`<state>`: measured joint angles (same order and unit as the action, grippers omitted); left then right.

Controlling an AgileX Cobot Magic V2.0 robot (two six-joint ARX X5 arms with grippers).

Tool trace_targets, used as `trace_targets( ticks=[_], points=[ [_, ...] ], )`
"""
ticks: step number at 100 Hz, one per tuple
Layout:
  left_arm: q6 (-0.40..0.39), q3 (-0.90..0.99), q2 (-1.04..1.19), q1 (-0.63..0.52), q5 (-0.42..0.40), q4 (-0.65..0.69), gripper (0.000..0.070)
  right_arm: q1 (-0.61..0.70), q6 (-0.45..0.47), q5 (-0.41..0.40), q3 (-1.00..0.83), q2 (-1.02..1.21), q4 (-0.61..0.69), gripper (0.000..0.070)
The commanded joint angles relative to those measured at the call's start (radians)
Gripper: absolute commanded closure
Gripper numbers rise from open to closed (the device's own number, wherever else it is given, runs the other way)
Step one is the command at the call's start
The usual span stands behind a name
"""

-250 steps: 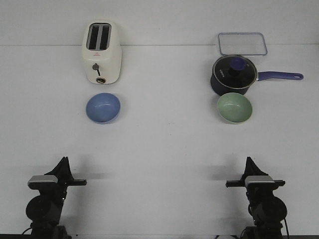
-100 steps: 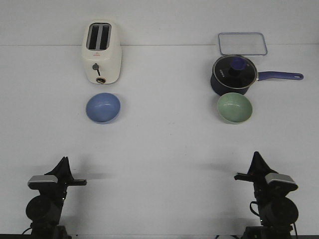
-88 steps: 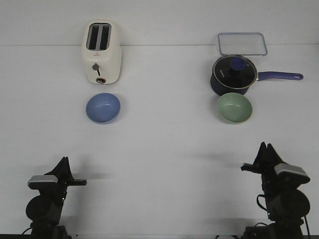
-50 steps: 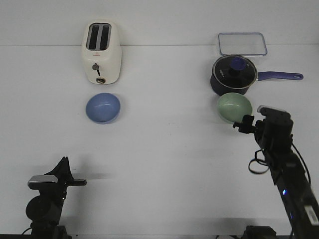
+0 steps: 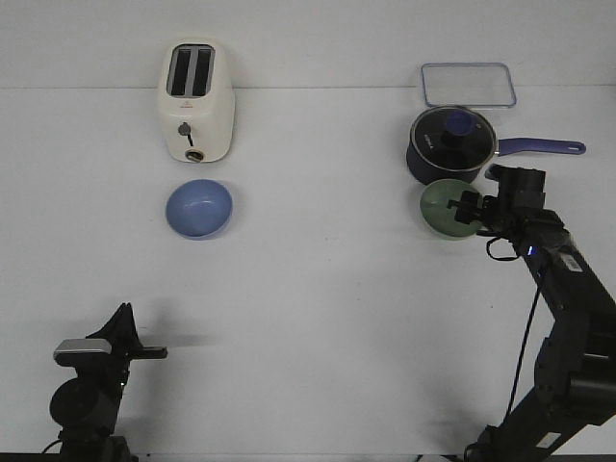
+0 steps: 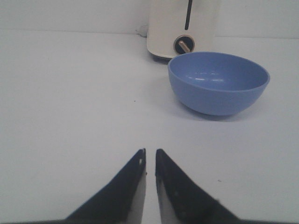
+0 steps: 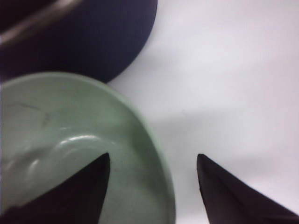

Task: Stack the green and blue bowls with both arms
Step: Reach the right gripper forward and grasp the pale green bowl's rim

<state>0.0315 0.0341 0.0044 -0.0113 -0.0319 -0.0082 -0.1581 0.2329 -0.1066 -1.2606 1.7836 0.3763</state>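
Note:
The periwinkle blue bowl (image 5: 199,208) sits in front of the toaster; it also shows in the left wrist view (image 6: 218,82). The sage green bowl (image 5: 441,207) sits just in front of the navy saucepan; it also shows in the right wrist view (image 7: 70,144). My right gripper (image 5: 469,210) is open over the green bowl's right rim (image 7: 163,154), one finger inside the bowl, the other outside over the table. My left gripper (image 6: 150,151) is shut and empty, low at the near left (image 5: 123,322), well short of the blue bowl.
A cream toaster (image 5: 196,100) stands behind the blue bowl. A dark navy saucepan (image 5: 450,144) with lid and long handle stands right behind the green bowl, almost touching it (image 7: 79,42). A clear rectangular lid (image 5: 467,84) lies at the back right.
My right arm has risen from its near-right rest and reached forward to the green bowl, jaws now open around its right rim. My left arm and both bowls have not moved.

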Motion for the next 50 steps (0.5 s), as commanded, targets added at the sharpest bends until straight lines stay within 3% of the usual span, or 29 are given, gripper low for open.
trace_targets(
  ticks=[1,5,12,32,50],
  points=[
    [-0.013,-0.020,-0.001,0.000,-0.001,0.010,0.0674,0.000,0.006,-0.002,-0.024,0.037,-0.013,0.0448],
    [-0.013,-0.020,-0.001,0.000,-0.001,0.010,0.0674,0.000,0.008,-0.002,-0.024,0.041,-0.011,0.0510],
    [-0.013,-0.020,-0.001,0.000,-0.001,0.010,0.0674,0.000,0.015,-0.002,-0.024,0.043,-0.010,0.0700],
    [-0.013,-0.020,-0.001,0.000,-0.001,0.010,0.0674,-0.001,0.024,-0.011,-0.023,-0.034,0.037,0.0699],
    [-0.013,-0.020,-0.001,0.000,-0.001,0.010,0.0674,-0.003,0.021,-0.100,-0.016,-0.206,0.127,0.0699]
  ],
)
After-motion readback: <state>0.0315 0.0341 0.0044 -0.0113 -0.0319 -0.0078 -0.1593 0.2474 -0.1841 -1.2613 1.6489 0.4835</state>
